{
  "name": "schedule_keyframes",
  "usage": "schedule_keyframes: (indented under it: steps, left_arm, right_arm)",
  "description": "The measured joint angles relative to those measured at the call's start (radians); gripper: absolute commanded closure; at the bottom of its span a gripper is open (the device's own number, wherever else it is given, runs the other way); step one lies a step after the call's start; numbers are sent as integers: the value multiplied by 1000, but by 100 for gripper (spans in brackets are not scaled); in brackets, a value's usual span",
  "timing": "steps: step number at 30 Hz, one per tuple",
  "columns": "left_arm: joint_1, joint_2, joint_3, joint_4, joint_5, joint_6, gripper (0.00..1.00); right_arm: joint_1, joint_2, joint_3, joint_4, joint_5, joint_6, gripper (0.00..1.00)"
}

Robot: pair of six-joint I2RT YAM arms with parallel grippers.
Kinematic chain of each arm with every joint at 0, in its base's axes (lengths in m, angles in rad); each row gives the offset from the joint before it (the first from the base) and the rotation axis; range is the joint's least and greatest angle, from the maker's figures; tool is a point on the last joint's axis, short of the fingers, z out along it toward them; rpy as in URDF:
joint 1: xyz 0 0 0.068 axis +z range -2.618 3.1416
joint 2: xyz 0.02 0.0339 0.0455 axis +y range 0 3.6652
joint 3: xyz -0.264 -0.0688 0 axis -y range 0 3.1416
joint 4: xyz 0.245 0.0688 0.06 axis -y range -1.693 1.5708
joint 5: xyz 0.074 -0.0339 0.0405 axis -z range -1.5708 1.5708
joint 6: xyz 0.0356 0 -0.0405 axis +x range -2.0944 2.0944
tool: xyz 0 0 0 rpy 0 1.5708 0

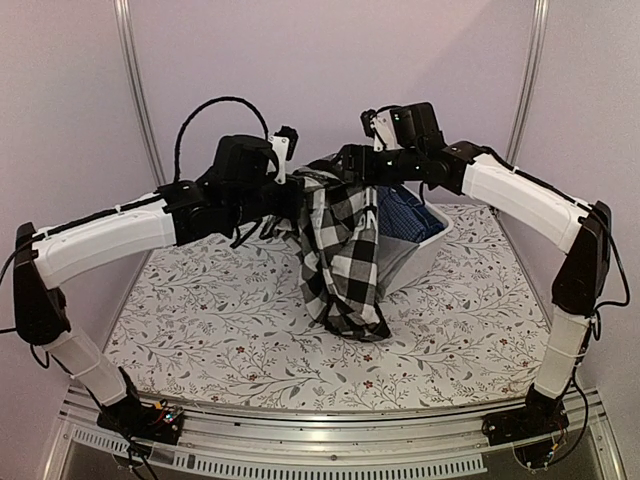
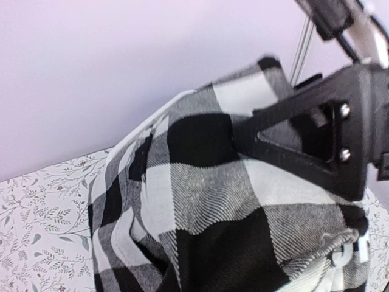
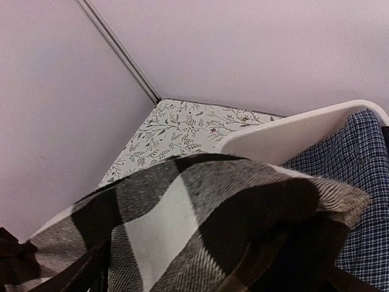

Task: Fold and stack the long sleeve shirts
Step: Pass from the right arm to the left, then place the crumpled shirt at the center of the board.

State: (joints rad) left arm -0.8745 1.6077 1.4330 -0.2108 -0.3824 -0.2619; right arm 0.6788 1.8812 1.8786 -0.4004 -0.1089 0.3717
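Observation:
A black-and-white checked long sleeve shirt (image 1: pixel 345 260) hangs in a bunch above the table, its lower end touching the cloth-covered top. My left gripper (image 1: pixel 296 195) is shut on its upper left edge; in the left wrist view a black finger shows over the shirt (image 2: pixel 200 201). My right gripper (image 1: pixel 347 165) sits at the shirt's top right, its jaws apart, with the checked cloth (image 3: pixel 182 225) draped over them. A dark blue patterned shirt (image 1: pixel 403 215) lies in the white bin (image 1: pixel 425 250).
The white bin stands at the back right of the floral table cloth (image 1: pixel 200 320), right behind the hanging shirt; its rim (image 3: pixel 292 137) is close under my right gripper. Metal frame posts (image 1: pixel 135 90) stand at the back corners.

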Motion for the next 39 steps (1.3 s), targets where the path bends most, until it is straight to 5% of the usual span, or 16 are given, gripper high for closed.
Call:
schedule_keyframes:
  steps: [16,25,28,32,34,37,39]
  left_arm:
    - [134,-252,46,-200,-27,-23,100]
    - [135,-347,156,-328,-35,-24,100]
    - [135,-385,166,-368,-30,-23,100]
    - [135,-438,167,-413,5,-23,100]
    - [135,-452,163,-425,23,-27,100]
    - [135,-466,129,-436,44,-44,100]
    - [137,-467,91,-449,57,-64,100]
  right_arm:
    - [-115,-127,-198,14,20,29,4]
    - [-44,-116,-243,-85,41,-6,7]
    - [-19,-78,-244,-113,42,-11,23]
    - [-14,-10,-223,-134,19,-29,73]
    - [-18,33,-193,-148,8,-34,87]
    - [-35,74,-150,-166,-6,-37,100]
    - [-58,85,-128,-176,1,-39,100]
